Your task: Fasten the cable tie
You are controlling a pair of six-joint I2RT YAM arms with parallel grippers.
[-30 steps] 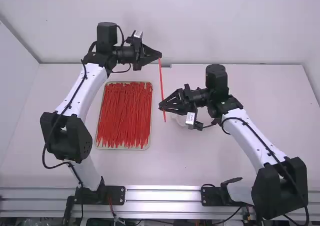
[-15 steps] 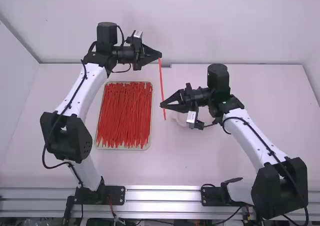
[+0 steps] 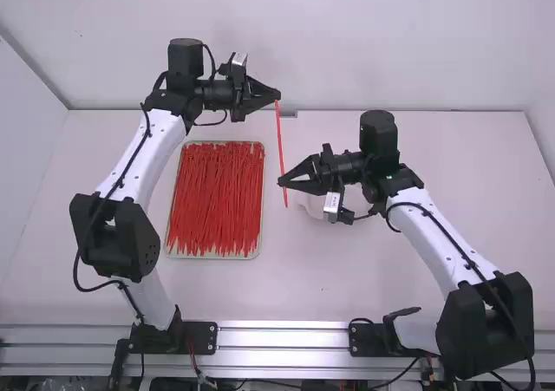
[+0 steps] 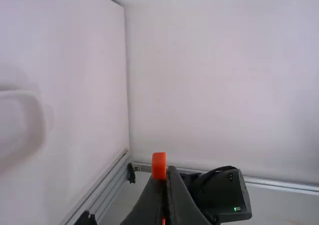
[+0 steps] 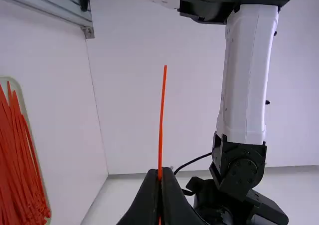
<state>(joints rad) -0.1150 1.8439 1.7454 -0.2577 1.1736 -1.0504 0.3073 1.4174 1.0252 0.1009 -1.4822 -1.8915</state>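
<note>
Left hand (image 3: 270, 97) raised high, pinching cable tie (image 3: 280, 144) head, right hand (image 3: 283, 181) clamped on its lower part

Overhead view, wrist views share tie (image 5: 162, 120)

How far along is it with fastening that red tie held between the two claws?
Done: one cable tie is out of the tray and lifted above the table. In hand: the left gripper is shut on one end, and the right gripper is shut on it farther along. Left: the tie is straight, with no loop and its tail free, so threading and pulling tight remain.
</note>
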